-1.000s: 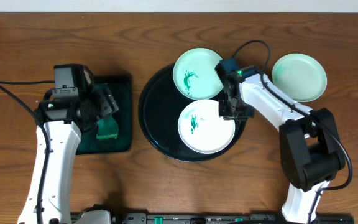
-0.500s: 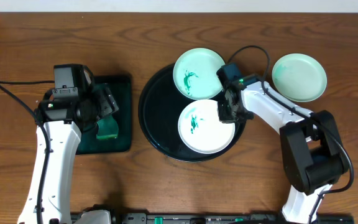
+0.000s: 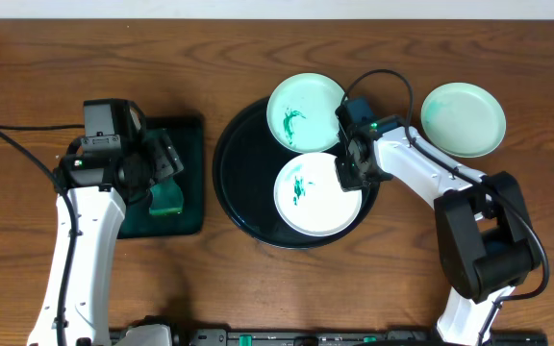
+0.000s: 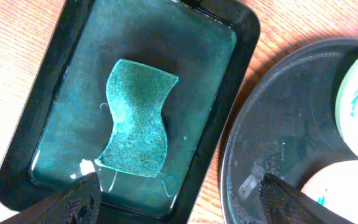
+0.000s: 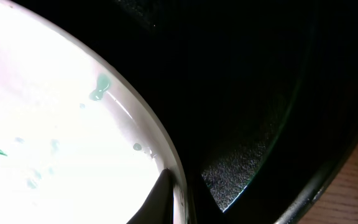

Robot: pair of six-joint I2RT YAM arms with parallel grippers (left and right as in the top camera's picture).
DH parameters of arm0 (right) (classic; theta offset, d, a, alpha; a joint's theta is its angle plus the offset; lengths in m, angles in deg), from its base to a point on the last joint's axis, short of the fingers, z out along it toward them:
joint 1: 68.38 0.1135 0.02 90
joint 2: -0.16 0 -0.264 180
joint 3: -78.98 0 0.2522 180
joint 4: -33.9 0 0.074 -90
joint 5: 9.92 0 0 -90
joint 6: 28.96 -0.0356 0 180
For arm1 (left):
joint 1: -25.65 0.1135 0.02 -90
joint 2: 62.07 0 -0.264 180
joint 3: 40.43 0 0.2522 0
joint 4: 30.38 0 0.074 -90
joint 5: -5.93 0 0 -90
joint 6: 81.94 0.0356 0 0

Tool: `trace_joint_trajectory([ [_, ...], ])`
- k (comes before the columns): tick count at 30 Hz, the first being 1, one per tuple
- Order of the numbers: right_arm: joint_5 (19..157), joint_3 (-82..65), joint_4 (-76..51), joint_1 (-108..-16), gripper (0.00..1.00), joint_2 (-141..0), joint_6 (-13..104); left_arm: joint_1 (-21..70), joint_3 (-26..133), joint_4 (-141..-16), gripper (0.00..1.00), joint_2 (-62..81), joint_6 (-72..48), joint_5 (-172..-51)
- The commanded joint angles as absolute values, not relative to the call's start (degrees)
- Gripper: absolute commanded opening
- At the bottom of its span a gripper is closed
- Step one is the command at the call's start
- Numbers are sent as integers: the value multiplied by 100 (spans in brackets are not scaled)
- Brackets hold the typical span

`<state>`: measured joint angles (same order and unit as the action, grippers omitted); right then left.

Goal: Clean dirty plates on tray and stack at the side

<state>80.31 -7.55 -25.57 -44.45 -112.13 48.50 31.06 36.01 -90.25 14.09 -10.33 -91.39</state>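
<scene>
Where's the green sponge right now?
In the overhead view, the green sponge lies in the small rectangular tray on the left side, just left of the big round black tray.

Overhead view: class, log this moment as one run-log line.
right pincer: shut on white plate rim | left pincer: open above sponge | second plate: on tray | third plate: on table
</scene>
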Motion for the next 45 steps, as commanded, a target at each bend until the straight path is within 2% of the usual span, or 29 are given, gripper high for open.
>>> trace_joint_trajectory([
  [1,8208,-617,-2358,-4292,1,-11460,4918,3103,3695,-9038,82,1400,-1105,-9053],
  [9,8208,-617,-2424,-4277,1,-11460,4957,3106,3695,-9016,82,1400,-1077,-9016],
  [14,8208,-617,-2485,-4277,1,-11460,4955,3110,3552,-9016,81,1667,-1083,-8039],
  [15,8210,-617,-2487,-4277,1,-11460,4955,3108,3531,-9014,79,1798,-1072,-7982],
  [17,8208,-617,-2496,-4277,1,-11460,4955,3108,3528,-8963,62,2062,-1013,-7998],
  [18,8210,-617,-2501,-4277,1,-11460,4953,3108,3528,-8917,58,2220,-1013,-7995],
  [25,8210,-617,-2549,-4277,1,-11460,4953,3108,3531,-8550,55,3359,-1015,-8017],
  [29,8208,-617,-2557,-4277,1,-11460,4953,3108,3528,-8434,47,3796,-1015,-8022],
  [31,8208,-617,-2566,-4277,1,-11460,4953,3108,3528,-8430,47,3905,-1018,-8039],
  [34,8208,-617,-2575,-4277,1,-11460,4953,3108,3528,-8432,63,3981,-1018,-8041],
  [37,8210,-617,-2575,-4277,1,-11460,4953,3108,3528,-8428,63,3979,-1018,-8041],
  [38,8208,-617,-2575,-4277,1,-11460,4953,3108,3528,-8410,60,3979,-1018,-8041],
  [41,8208,-617,-2575,-4277,1,-11460,4953,3108,3528,-8375,42,3979,-1015,-8041],
  [43,8208,-617,-2575,-4277,1,-11460,4953,3108,3528,-8349,34,3979,-1015,-8041],
  [45,8210,-617,-2575,-4277,1,-11460,4953,3108,3526,-8323,30,3981,-1015,-8041],
])
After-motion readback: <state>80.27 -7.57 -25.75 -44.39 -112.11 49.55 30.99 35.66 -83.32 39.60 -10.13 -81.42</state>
